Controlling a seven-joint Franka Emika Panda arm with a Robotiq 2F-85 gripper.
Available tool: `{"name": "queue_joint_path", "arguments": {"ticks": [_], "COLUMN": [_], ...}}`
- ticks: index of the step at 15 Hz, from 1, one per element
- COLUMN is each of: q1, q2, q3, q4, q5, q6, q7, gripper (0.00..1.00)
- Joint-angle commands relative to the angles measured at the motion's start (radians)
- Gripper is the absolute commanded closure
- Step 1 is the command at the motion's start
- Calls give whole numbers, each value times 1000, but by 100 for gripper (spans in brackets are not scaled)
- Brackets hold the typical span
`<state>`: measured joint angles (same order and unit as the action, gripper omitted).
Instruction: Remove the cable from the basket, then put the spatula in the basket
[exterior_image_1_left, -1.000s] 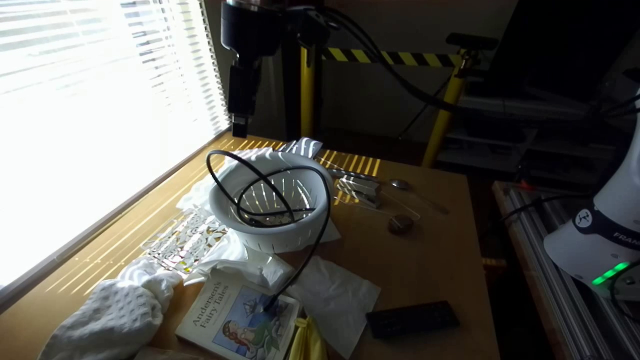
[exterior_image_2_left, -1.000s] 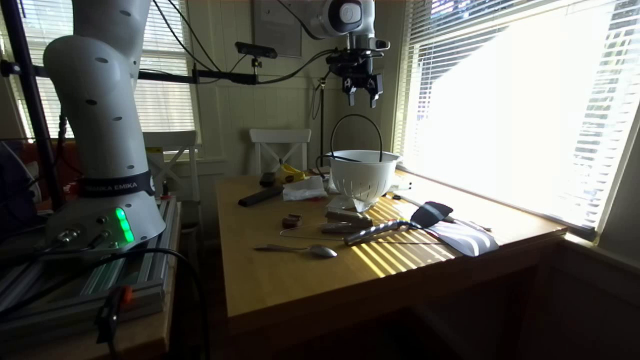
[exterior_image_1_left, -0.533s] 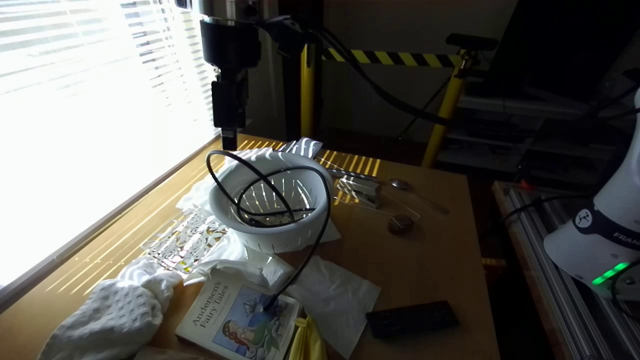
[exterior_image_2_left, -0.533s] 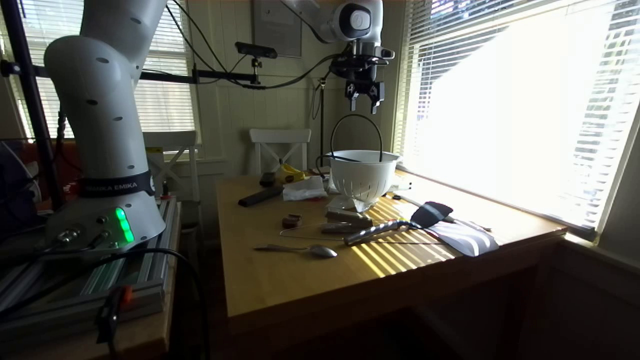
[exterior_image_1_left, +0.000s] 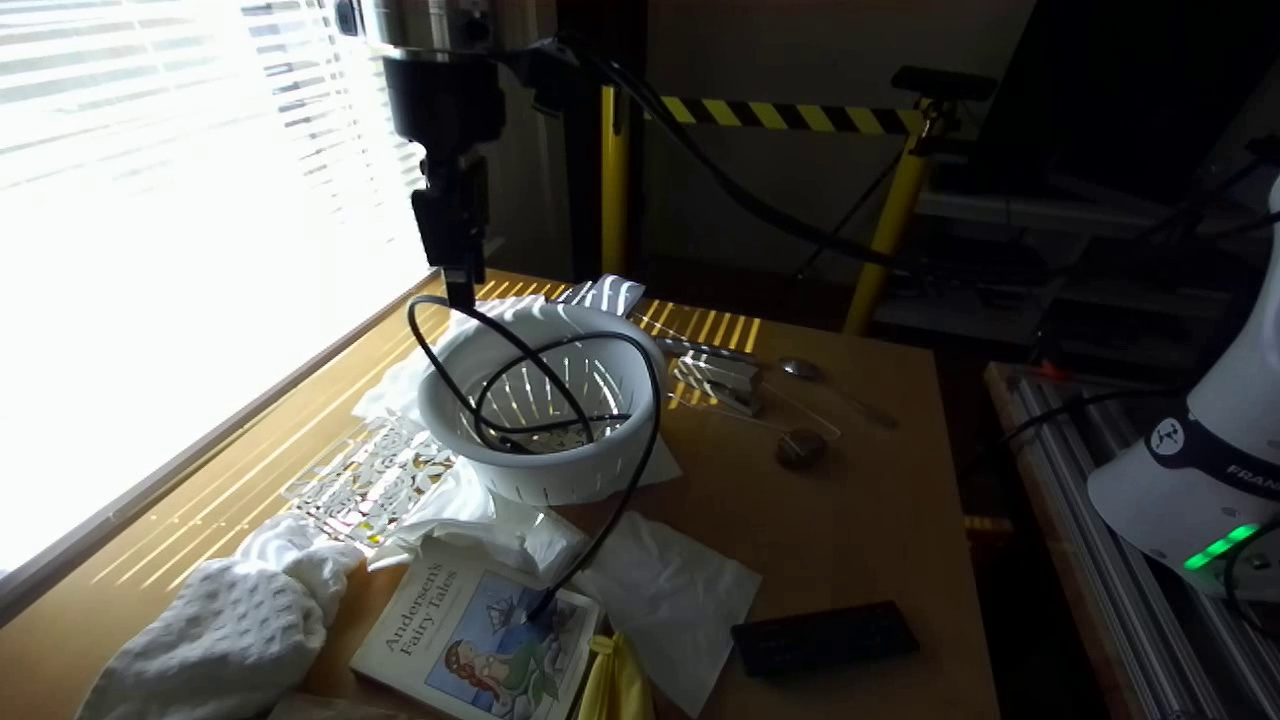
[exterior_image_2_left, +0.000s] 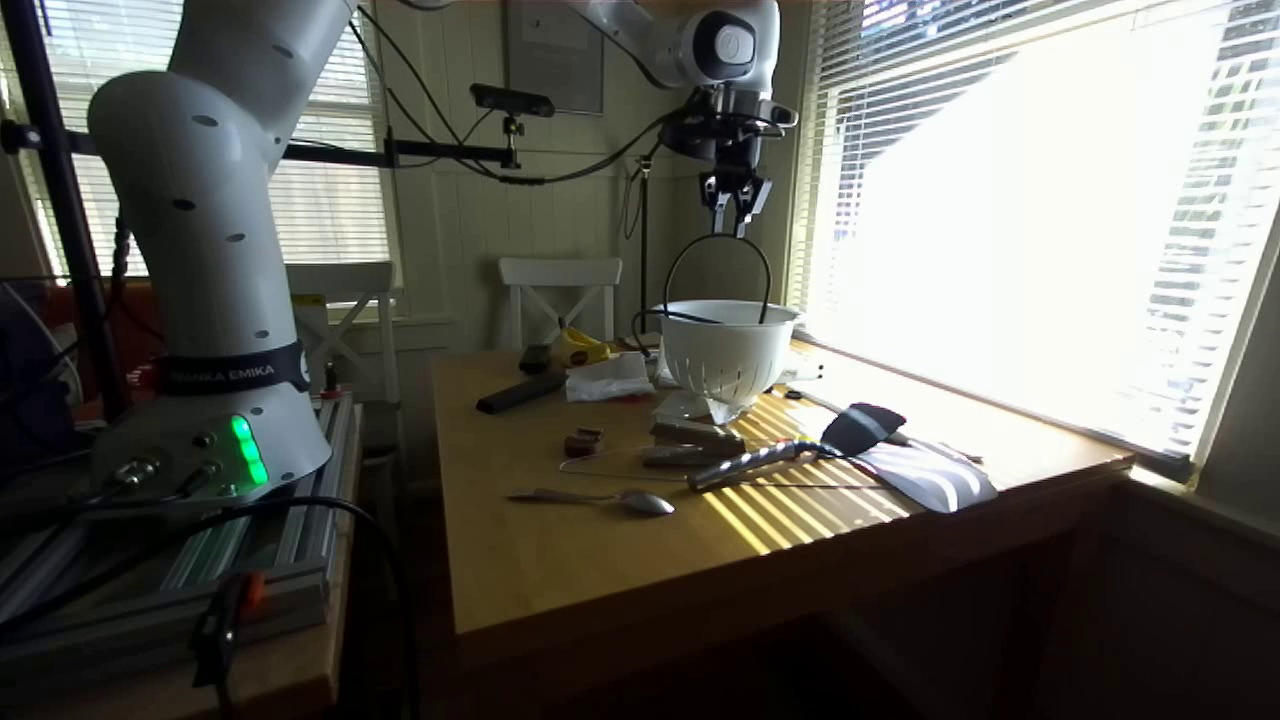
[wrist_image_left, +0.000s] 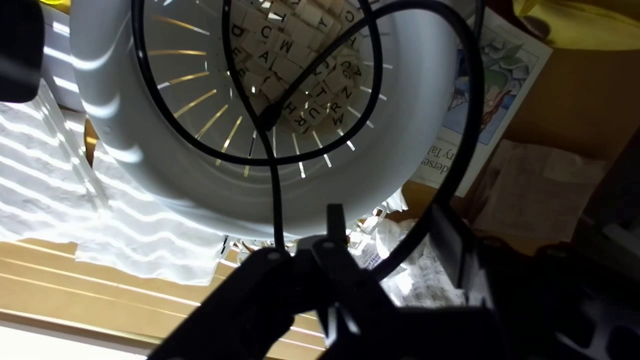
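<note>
Cable (wrist_image_left: 272, 161): upright loop arching above basket (exterior_image_2_left: 725, 360), crest at end effector (exterior_image_2_left: 729, 230); jaws parted, strand seemingly between them, not yet clamped.

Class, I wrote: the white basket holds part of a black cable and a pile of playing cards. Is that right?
Not playing cards: the wrist view shows letter tiles. The white basket holds a pile of them and part of a black cable.

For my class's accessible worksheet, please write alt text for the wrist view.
An open claw is at a black cable that loops in and out of a slotted white colander holding letter tiles. At right, an Andersen's Fairy Tales book is partly visible.
</note>
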<state>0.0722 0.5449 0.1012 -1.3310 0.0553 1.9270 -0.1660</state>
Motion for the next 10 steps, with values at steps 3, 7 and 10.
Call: {"name": "queue_joint_path", "arguments": {"ticks": [3, 7, 10], "q1": [-4, -17, -27], "q2": [43, 21, 30], "q3": [5, 12, 11], "q4": [82, 67, 70], "q5": [20, 91, 159], "q6": [-48, 43, 75], "q7": [11, 71, 139], "gripper": [95, 100, 100]}}
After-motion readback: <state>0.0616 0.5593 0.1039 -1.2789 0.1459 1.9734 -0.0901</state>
